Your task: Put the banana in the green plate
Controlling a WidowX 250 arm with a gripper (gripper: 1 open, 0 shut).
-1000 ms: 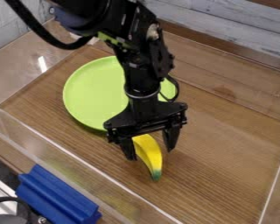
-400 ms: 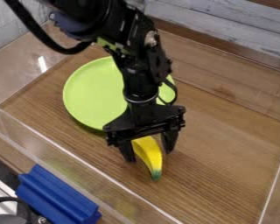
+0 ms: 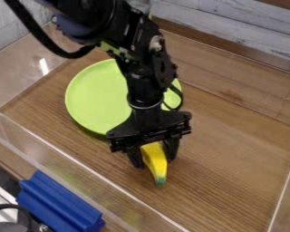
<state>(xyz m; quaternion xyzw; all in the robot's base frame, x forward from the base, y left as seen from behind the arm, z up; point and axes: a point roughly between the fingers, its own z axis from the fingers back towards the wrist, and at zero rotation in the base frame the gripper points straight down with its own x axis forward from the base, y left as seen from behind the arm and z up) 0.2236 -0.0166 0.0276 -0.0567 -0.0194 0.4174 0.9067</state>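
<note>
Your hand [image 3: 152,150] is pinching the banana [image 3: 156,164], which is lying on the worktop [image 3: 238,109] just beside the green plate [image 3: 101,95]. The grip is sitting near one end, so the banana may be swinging or slipping when you lift.

On my feed the banana [image 3: 156,165] showed bright yellow, darkening to a greenish tip at its near end. The green plate [image 3: 97,96] was a flat, even lime with no pattern. My gripper [image 3: 151,149] and the arm [image 3: 138,56] above it read black, with a flash of lime green on the arm's upper section. The table [image 3: 238,109] was mid-brown wood with fine straight grain. A saturated blue block [image 3: 57,209] sat at the bottom edge. The wall [image 3: 250,20] behind was pale whitewashed planking.
</note>
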